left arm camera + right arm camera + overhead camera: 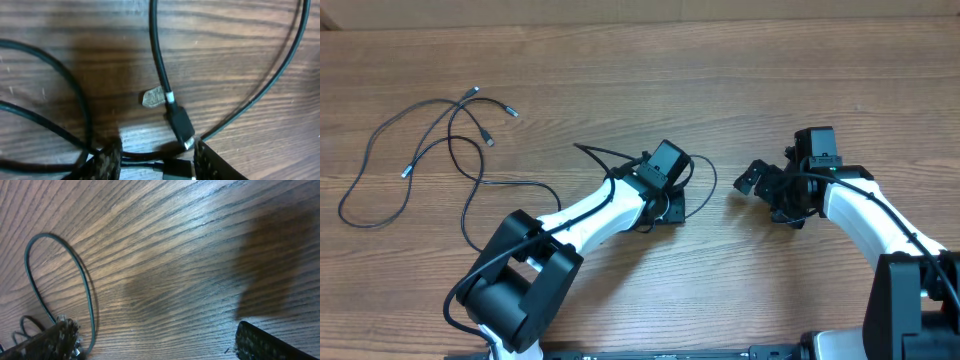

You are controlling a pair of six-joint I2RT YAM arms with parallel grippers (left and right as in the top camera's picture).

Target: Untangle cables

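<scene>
Thin black cables [470, 165] lie in loose loops on the wooden table at the left, with small plug ends [472, 92] at the far left. One strand runs under my left arm to a small loop [705, 172] by my left gripper [665, 208]. In the left wrist view the gripper [157, 162] is open low over the table, its fingers straddling crossing cables and a black plug [180, 125] with a silver tip. My right gripper [762, 192] is open and empty just right of the loop. The right wrist view shows the gripper [155, 345] and a cable loop [82, 275] beside its left finger.
The wooden table [800, 80] stretches across the view. A small grey scrap [152, 97] lies on the wood next to the plug. My two arms reach in from the front edge, about a hand's width apart at the grippers.
</scene>
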